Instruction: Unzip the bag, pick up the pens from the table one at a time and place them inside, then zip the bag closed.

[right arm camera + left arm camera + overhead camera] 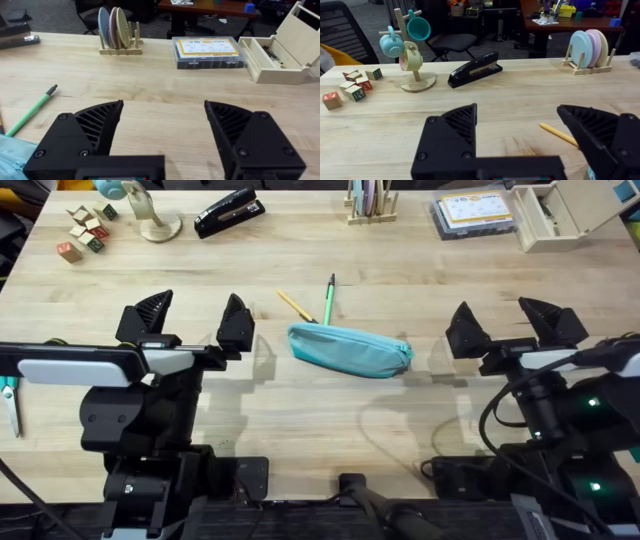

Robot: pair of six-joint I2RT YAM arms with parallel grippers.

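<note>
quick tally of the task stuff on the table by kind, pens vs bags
pens: 2, the yellow pen and the green pen
bags: 1, the teal bag
total: 3

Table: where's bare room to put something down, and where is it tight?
Free: the strip of table between the pouch and the arm bases, and the wood between the stapler and the pouch. Crowded: the far edge, with blocks, mug tree, plate rack, card box; the yellow pen and green pen just behind the pouch.
</note>
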